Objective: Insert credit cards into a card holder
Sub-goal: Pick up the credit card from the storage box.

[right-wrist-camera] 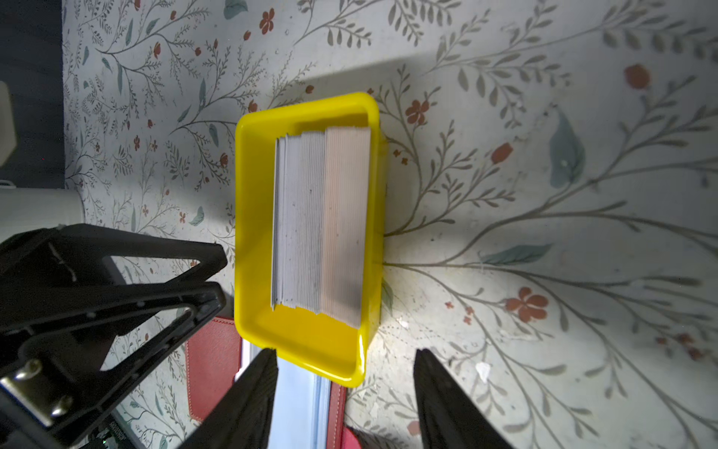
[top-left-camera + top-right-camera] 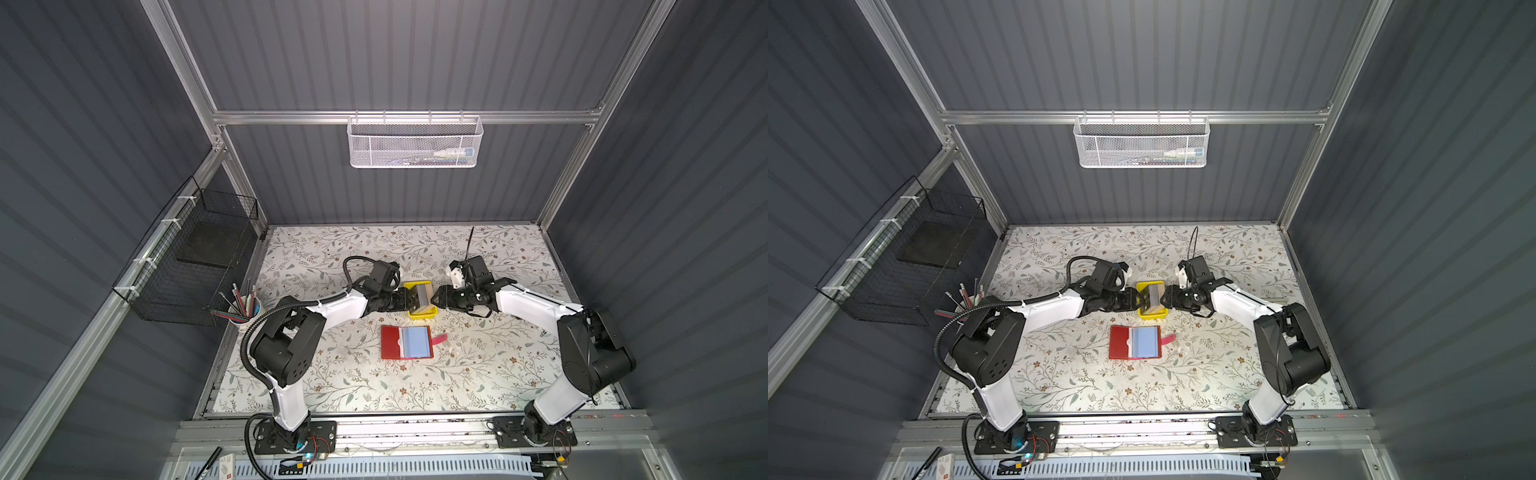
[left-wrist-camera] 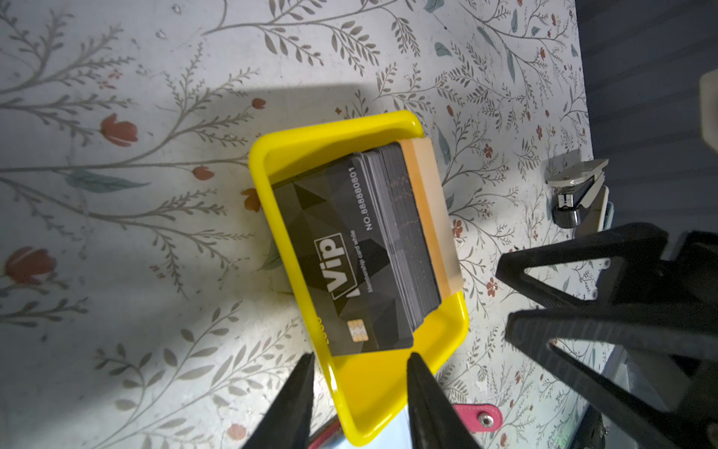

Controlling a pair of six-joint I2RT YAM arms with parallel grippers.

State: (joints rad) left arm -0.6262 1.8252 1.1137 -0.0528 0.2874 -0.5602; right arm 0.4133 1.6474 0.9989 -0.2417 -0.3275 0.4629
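Nearest the bases, your card holder (image 2: pixel 407 342) lies open on the surface (image 2: pixel 332 374), red cover, bluish sleeves up. Behind it the cards (image 3: pixel 349 256) stand on edge in the yellow tray (image 3: pixel 311 151), long edge front-to-back, dark Vip face toward left gripper (image 3: pixel 361 355). Left and right gripper (image 1: pixel 345 352) both spread, empty, flanking it.

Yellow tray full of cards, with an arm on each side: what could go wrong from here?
The cards stand tightly packed in the yellow tray, so the open left tool may pinch several at once.
The open right tool faces it across the tray; they could collide or shove it.
A shoved tray might slide onto the open card holder nearby.
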